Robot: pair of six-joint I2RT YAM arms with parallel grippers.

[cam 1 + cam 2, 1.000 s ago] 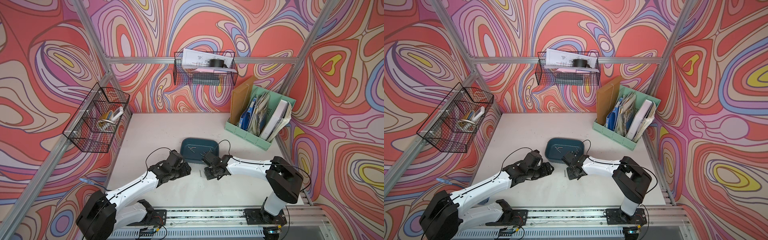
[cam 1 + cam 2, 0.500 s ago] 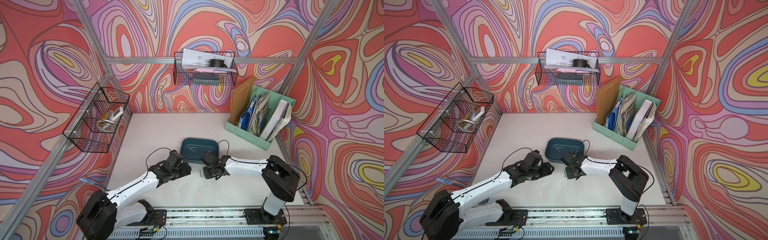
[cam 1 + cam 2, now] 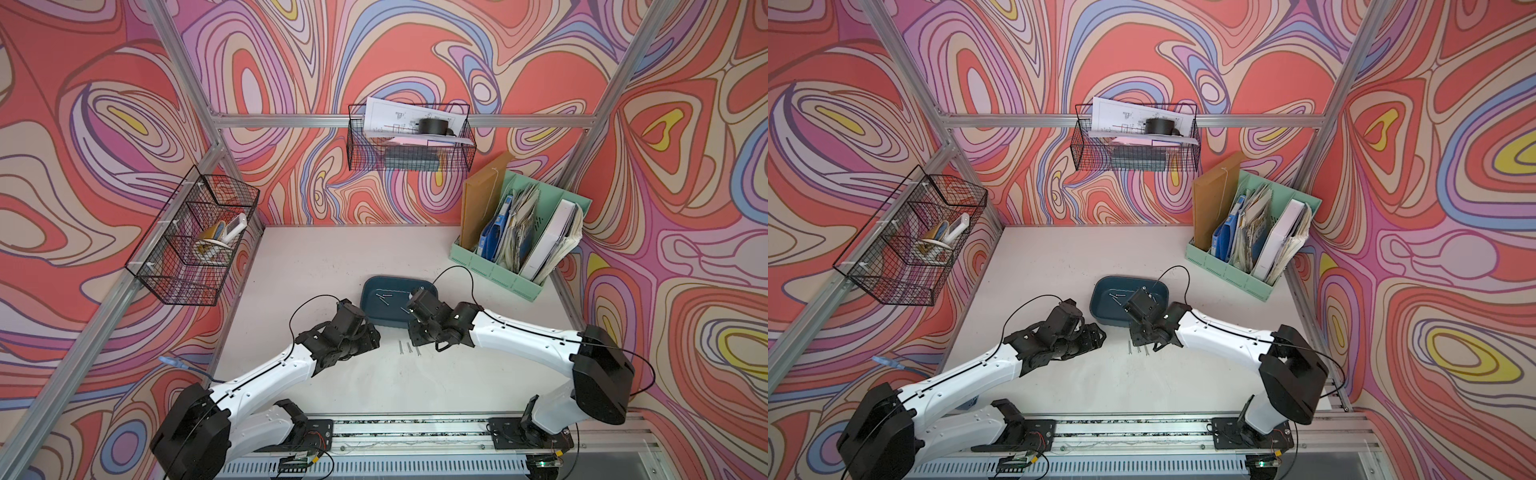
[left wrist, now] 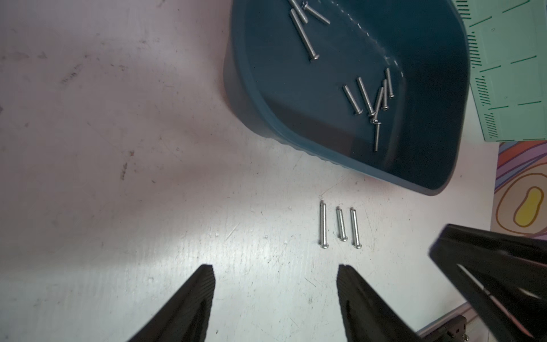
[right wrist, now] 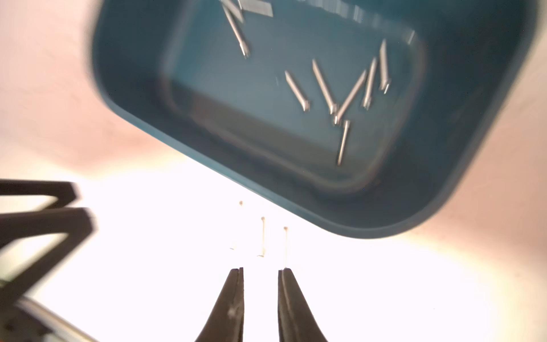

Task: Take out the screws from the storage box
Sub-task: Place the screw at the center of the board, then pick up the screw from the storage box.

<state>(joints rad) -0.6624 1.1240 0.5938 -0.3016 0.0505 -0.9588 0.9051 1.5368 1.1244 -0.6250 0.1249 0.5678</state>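
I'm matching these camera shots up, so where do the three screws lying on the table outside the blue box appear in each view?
Top view: the three screws, lower middle, on the table just before the storage box.
Top view: same spot, slightly further left.
Left wrist: sharp, side by side, between storage box and left pincer.
Right wrist: faint in glare, just beyond the right pincer.
Shared landmark: the storage box.
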